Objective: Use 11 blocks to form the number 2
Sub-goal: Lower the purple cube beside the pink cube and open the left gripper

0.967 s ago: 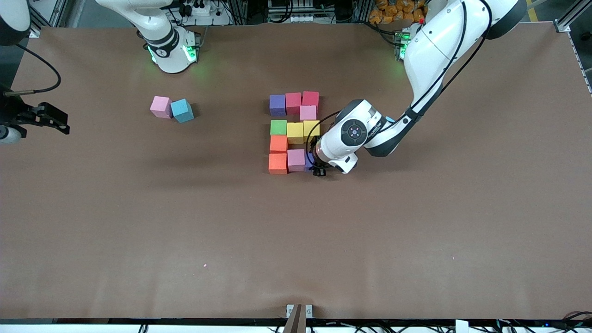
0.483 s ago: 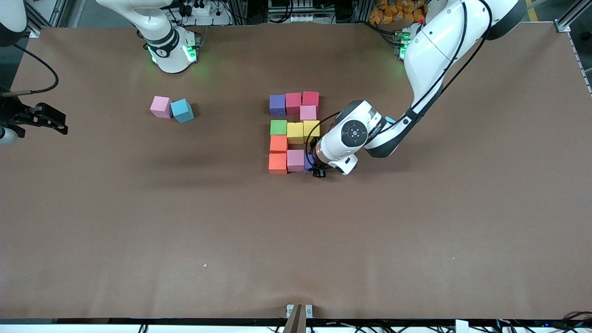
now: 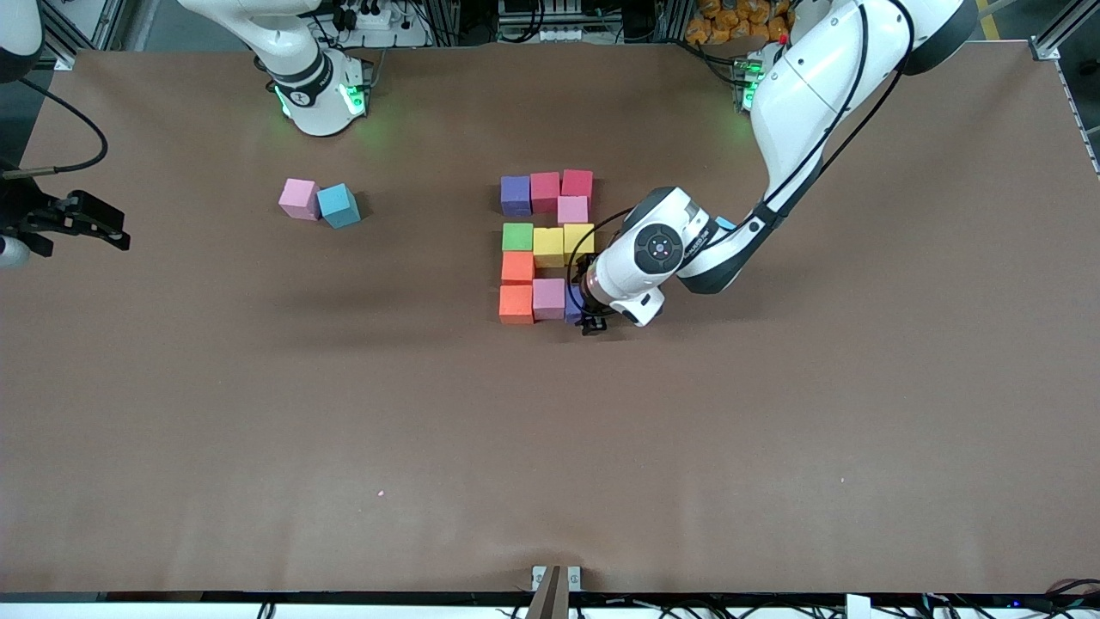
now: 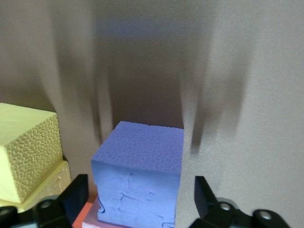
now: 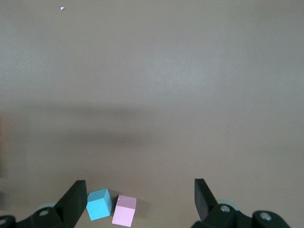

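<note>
Brown table seen from above between the parted fingers of the right gripper

A wide stretch of bare brown table is shown, crossed by a soft, dim band of shadow. Two dark fingertips are seen well apart, with nothing held between them. In the gap between them, a light-blue cube and a pink cube are seen resting on the table just beside each other, each turned at its own angle. A tiny pale speck is visible on the table, well apart from the cubes.
</note>
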Controlling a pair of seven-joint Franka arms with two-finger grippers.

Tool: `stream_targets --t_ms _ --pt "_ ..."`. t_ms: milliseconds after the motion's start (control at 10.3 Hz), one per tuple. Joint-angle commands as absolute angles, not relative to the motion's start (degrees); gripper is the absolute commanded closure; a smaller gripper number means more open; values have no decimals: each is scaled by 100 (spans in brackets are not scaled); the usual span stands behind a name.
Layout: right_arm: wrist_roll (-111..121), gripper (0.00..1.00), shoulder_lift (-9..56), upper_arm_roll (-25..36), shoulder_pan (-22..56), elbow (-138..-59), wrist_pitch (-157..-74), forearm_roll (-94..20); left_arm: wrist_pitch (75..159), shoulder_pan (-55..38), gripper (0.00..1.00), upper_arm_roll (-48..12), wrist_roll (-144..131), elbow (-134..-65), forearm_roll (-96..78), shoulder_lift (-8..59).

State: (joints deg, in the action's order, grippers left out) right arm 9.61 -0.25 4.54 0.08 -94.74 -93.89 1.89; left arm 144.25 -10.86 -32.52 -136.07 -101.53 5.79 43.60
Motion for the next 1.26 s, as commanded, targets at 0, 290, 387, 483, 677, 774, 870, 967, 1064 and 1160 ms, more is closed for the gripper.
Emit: stream_targets --t_ms 0,290,387,483,677,774,870,967,1064,1160 --pt "949 0 18 413 -167 -9317 -9316 79 14484 -1107 0 -3234 -13544 -10090 668 4386" --pt "949 0 9 404 -141 -9281 -9316 70 14388 -1072 0 -3261 -13579 -10107 659 4255" --pt "949 0 -9 404 -141 -9220 -9299 70 14275 -1046 0 -3278 -13579 -10107 659 4210" --pt "958 0 -17 404 -141 -9220 -9273 70 14213 -1020 0 -3296 -13579 -10107 659 4149" --pt "949 0 -26 413 -158 -9107 -9158 70 14194 -1020 0 -3313 -13588 -10116 607 4044" --pt "949 0 -9 413 -184 -9010 -9158 70 14194 -976 0 -3383 -13588 -10116 580 3999" --pt "949 0 -9 413 -176 -8991 -9202 70 14194 -915 0 -3427 -13588 -10108 580 3956" --pt "949 0 9 413 -176 -8991 -9220 62 14186 -914 0 -3428 -13579 -10099 580 3885" --pt "949 0 17 404 -167 -9000 -9211 62 14186 -914 0 -3428 -13579 -10099 597 3772" --pt "949 0 26 404 -158 -9000 -9220 62 14186 -888 0 -3428 -13562 -10099 632 3649"
